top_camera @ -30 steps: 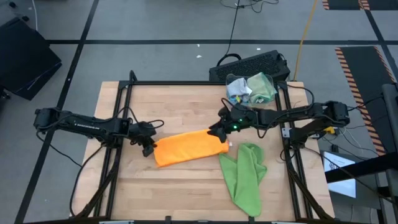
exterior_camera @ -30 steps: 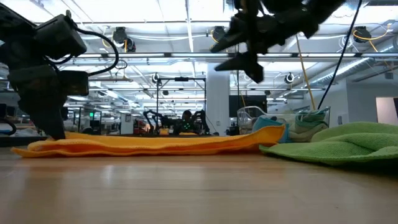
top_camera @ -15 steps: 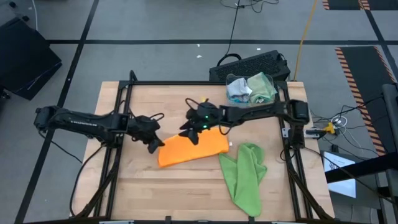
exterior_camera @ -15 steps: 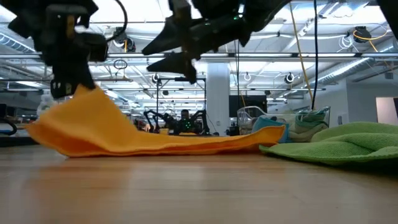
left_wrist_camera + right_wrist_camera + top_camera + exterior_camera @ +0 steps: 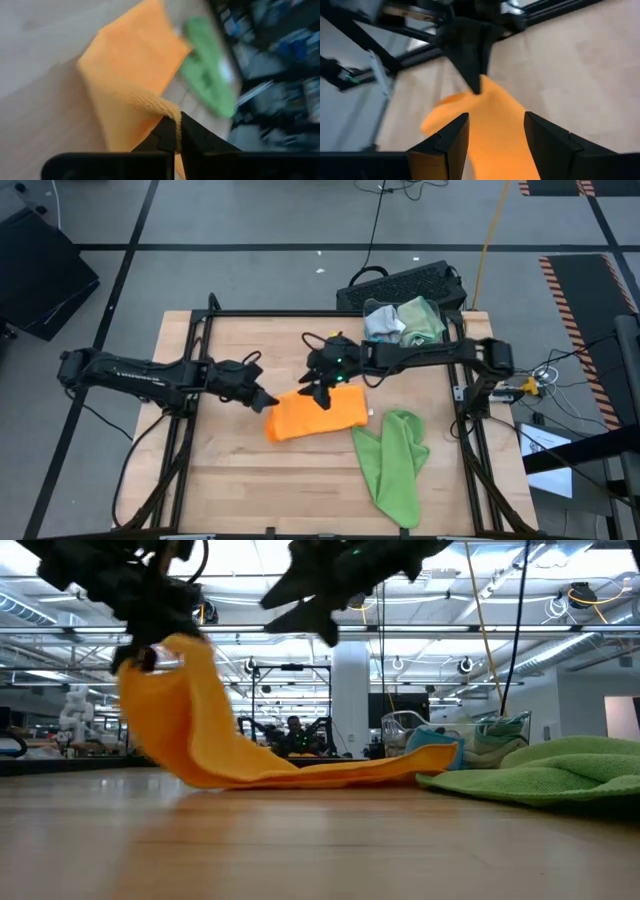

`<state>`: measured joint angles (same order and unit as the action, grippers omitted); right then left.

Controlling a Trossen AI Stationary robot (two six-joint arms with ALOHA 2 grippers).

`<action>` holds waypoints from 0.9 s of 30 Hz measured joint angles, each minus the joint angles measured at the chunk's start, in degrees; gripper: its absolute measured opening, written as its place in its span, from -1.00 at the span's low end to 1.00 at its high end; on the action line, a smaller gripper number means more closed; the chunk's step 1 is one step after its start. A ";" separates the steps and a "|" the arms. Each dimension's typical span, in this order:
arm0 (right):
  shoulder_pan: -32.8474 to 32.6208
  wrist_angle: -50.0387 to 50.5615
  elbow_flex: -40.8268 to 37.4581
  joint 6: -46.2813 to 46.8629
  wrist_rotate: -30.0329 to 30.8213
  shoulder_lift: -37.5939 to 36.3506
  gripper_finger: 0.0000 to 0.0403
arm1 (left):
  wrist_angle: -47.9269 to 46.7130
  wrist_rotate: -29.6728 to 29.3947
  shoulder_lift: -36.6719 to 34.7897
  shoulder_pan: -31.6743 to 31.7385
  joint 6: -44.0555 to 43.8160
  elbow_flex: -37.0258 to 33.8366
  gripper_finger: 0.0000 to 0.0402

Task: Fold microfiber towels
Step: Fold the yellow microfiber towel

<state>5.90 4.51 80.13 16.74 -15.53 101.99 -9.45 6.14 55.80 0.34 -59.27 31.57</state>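
Two arms over the wooden table, both near its middle. Left gripper clenched on one edge of the orange towel, holding that edge lifted off the table; in the low view the cloth hangs from the gripper in a steep slope down to the part lying flat. Left wrist view: fingers pinched together on the towel's thick rolled edge. Right gripper above the far side of the same towel, fingers spread, nothing between them; right wrist view shows the orange cloth below the gap. Lime green towel lies crumpled on the table just beside the orange one, toward the right arm's side. More cloths heaped in a clear bin at the far right corner.
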 joint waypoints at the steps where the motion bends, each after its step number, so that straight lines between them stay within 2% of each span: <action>1: -0.19 2.49 0.03 -1.73 1.32 -1.39 -0.10 | 3.14 -0.34 1.28 0.02 -0.80 0.05 -0.95; 7: -2.63 19.18 -0.22 -5.46 10.46 -7.44 -0.10 | 17.87 -1.06 9.80 0.55 -4.75 0.04 -0.93; 12: -4.72 23.96 -6.75 1.09 18.37 -11.69 -0.10 | 27.84 -1.49 17.70 0.76 -5.32 0.83 -0.98; 15: -5.49 20.58 -13.19 6.47 18.46 -14.89 -0.10 | 28.63 -0.94 22.81 0.92 -2.33 4.54 -0.95; 20: -6.30 13.38 -24.10 13.78 17.24 -18.93 -0.10 | 28.50 5.53 32.01 1.76 4.65 13.00 -0.94; 27: -6.93 11.43 -32.94 20.51 14.41 -24.50 -0.10 | 28.63 8.78 41.71 4.28 4.77 22.43 -0.93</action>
<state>-1.03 15.94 47.20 37.25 -1.12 77.48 19.18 14.92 97.51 4.61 -54.50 54.01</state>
